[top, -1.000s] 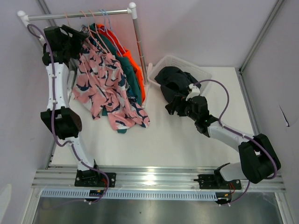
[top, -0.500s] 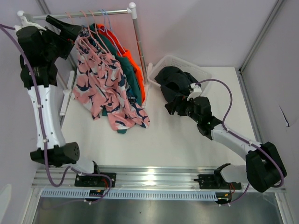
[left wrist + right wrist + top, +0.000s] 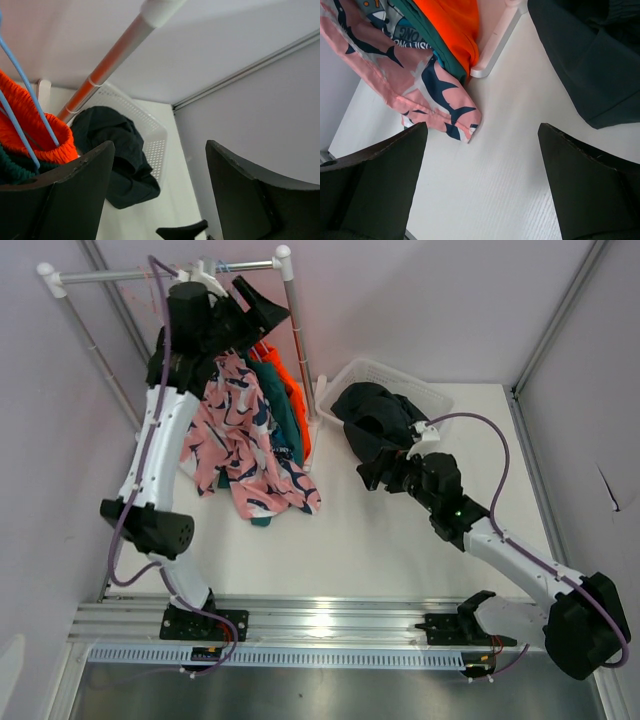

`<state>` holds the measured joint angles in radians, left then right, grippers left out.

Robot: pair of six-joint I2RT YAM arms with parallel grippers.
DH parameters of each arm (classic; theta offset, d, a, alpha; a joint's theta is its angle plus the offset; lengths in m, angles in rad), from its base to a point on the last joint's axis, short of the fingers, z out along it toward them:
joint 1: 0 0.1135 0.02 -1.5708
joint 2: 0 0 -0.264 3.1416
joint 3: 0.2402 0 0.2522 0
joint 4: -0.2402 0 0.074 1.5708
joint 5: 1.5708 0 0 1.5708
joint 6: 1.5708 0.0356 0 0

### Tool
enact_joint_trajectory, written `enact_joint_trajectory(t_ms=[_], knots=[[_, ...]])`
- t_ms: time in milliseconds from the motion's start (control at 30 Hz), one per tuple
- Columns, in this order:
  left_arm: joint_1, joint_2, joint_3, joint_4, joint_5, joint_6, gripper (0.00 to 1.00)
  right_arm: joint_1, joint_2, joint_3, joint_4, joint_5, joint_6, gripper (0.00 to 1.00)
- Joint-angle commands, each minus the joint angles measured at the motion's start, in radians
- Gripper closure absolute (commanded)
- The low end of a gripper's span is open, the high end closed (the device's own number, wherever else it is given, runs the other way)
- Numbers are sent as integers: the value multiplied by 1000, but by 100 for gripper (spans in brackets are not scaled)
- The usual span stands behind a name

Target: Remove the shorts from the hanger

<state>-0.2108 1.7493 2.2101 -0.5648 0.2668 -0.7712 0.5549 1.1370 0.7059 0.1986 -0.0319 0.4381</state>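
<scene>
The top camera looks steeply down from above and behind the arm bases. It takes in the whole worktop [image 3: 400, 540], with the white basket [image 3: 432, 395] toward the far side. The left wrist camera sits high, left of the basket beside the rack post [image 3: 107, 66], and looks down across at it from well apart. The right wrist camera hangs low on the basket's near side, facing down at close range. All three views share the black shorts [image 3: 372, 412] spilling from the basket.
</scene>
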Motion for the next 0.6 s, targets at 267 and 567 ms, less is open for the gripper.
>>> enact_joint_trajectory(t_ms=[267, 567], knots=[[-32, 107, 114, -66, -259, 50, 21, -19, -75, -25, -60, 66, -44, 1], [-38, 87, 37, -90, -362, 81, 21, -30, -31, -37, -24, 52, -39, 1]])
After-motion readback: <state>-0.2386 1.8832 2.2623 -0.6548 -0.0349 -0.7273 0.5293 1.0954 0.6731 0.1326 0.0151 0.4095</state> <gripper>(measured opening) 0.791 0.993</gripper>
